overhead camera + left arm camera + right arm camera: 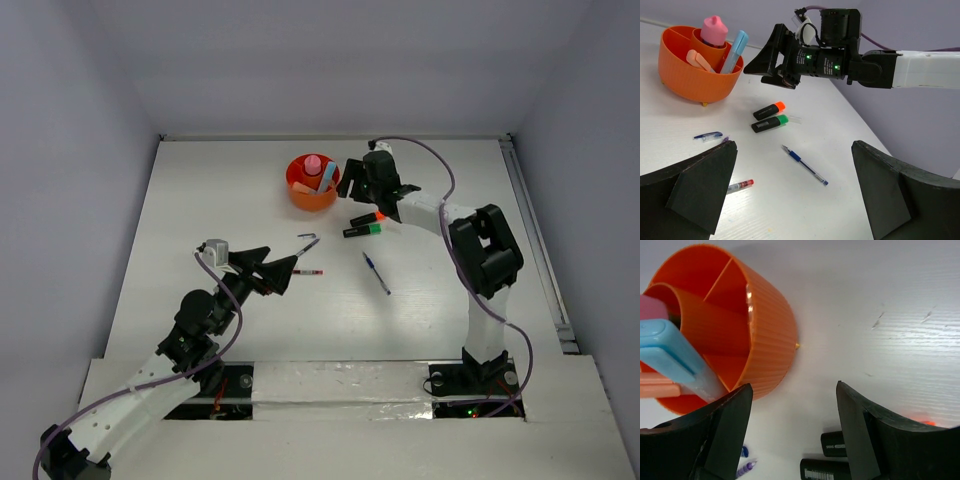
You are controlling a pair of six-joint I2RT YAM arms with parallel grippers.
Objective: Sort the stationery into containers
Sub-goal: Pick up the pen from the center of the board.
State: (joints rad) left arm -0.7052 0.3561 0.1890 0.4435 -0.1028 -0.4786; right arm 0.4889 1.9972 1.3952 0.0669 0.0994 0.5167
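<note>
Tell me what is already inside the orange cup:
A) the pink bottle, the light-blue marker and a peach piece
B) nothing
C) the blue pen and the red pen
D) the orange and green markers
A: the pink bottle, light-blue marker and peach piece stand in the orange cup, while the orange marker and green marker lie outside it.

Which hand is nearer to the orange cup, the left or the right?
Right. The right hand is close beside the orange cup; the left hand is well away, by the red pen.
</note>
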